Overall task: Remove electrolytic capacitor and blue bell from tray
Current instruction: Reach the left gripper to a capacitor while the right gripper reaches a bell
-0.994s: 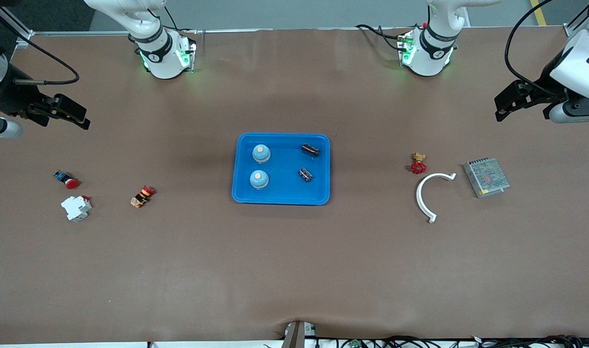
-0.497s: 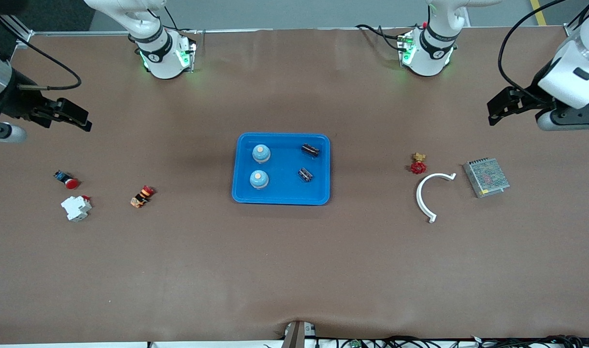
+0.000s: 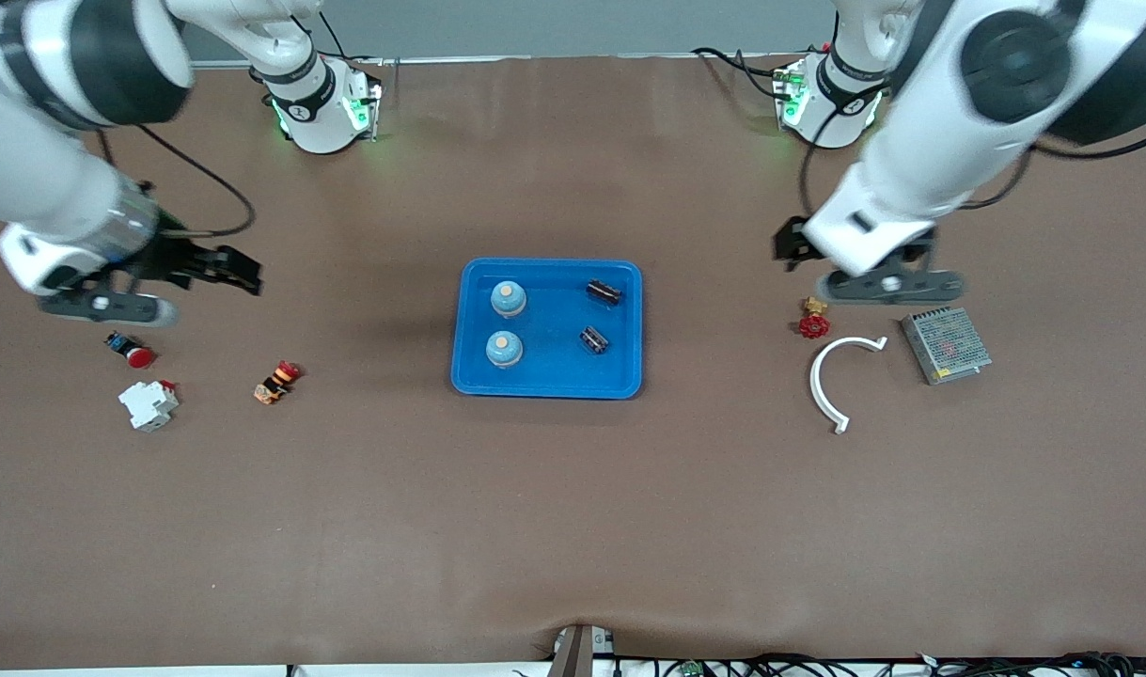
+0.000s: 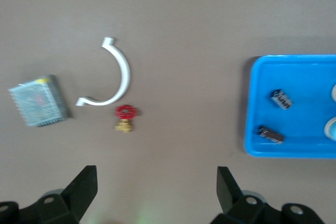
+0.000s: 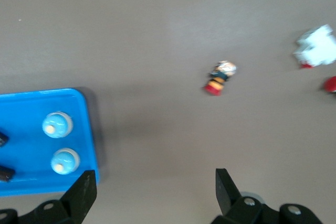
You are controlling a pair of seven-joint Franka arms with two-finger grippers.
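Note:
A blue tray (image 3: 546,391) lies mid-table. In it are two blue dome bells (image 3: 508,298) (image 3: 504,349) and two dark capacitors (image 3: 604,292) (image 3: 594,339). My left gripper (image 3: 787,244) is open and empty over bare table between the tray and a red valve. Its wrist view shows the tray's rim (image 4: 251,129), the capacitors (image 4: 282,99) (image 4: 271,135) and open fingers around the gripper's middle (image 4: 156,192). My right gripper (image 3: 237,273) is open and empty over bare table toward the right arm's end. Its wrist view shows the bells (image 5: 56,124) (image 5: 65,161) and the gripper (image 5: 152,195).
Toward the left arm's end lie a red valve (image 3: 814,320), a white curved piece (image 3: 824,405) and a metal mesh box (image 3: 946,345). Toward the right arm's end lie a red push button (image 3: 131,351), a white breaker (image 3: 148,404) and an orange-red switch (image 3: 276,382).
Both arms have swung in from the table's ends toward the tray. The tray and the parts have not moved.

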